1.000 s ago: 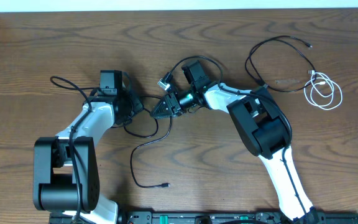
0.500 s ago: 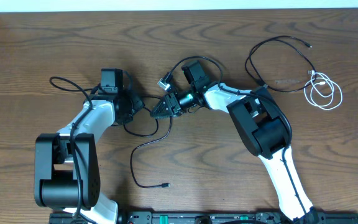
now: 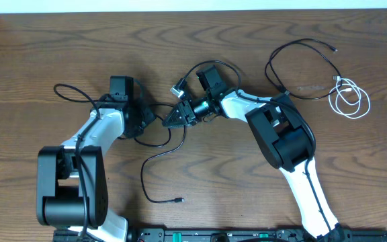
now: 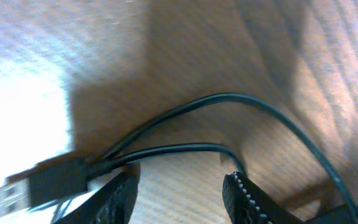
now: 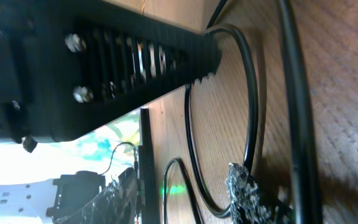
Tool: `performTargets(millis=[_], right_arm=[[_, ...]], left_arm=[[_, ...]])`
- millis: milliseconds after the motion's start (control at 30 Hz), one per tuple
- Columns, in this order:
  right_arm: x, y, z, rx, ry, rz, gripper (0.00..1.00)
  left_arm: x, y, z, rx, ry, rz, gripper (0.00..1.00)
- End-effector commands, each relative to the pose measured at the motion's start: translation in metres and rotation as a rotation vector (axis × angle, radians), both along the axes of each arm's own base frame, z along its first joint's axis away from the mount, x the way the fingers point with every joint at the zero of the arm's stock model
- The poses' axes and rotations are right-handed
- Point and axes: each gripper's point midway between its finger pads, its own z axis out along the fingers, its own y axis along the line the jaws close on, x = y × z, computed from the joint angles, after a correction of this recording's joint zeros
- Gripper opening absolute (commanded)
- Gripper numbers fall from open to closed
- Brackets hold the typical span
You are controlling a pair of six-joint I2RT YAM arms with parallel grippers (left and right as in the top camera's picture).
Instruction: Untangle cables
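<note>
Three cords lie on the wooden counter (image 3: 59,40). The white cable (image 3: 352,99) is coiled in small loops at the far right. Just to its left the second black cable (image 3: 308,41) sweeps in one wide open loop, with its plug end pointing to the far right corner. The white one lies well apart from the arms, but the black one reaches right up to the right arm.

The first black cable (image 3: 144,176) lies in the middle. One tail curls out to the left of the left arm. The cord then runs between the two pincers and curves towards the near edge, ending in a small plug (image 3: 179,199).

The left pincer (image 3: 144,118) and the right pincer (image 3: 169,122) are low over this cord, near each other and tip towards tip.

In the left wrist view, the left pincer (image 4: 179,186) has its jaws apart with bare wood showing in the gap. One black strand leads from a USB plug (image 4: 36,183) at the lower left, another passes beneath the plug, and both pass just beyond the fingertips (image 4: 247,196). The lower strand bends down beside the right one, and I cannot tell whether it touches.

In the right wrist view, the right pincer (image 5: 229,112) is also part open. A loop of black cord runs through the gap, close against the tip of the left pincer's ribbed finger (image 5: 135,59). Nothing is pinched.
</note>
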Motion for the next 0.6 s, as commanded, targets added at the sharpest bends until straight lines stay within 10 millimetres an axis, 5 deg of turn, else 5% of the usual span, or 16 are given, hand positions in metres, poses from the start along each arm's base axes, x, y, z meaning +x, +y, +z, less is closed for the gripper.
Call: performTargets(millis=[0, 400, 567], right_arm=[[-0.009, -0.003, -0.053, -0.11, -0.001, -0.029, 0.44], [-0.008, -0.003, -0.055, -0.118, -0.006, -0.035, 0.44], [-0.008, -0.003, -0.055, -0.119, -0.005, -0.035, 0.44]], left_arm=[[-0.009, 0.018, 0.003, 0.088, 0.011, 0.042, 0.51], [-0.006, 0.035, -0.004, 0.175, 0.011, 0.098, 0.52], [-0.003, 0.035, -0.005, 0.174, -0.001, 0.099, 0.44]])
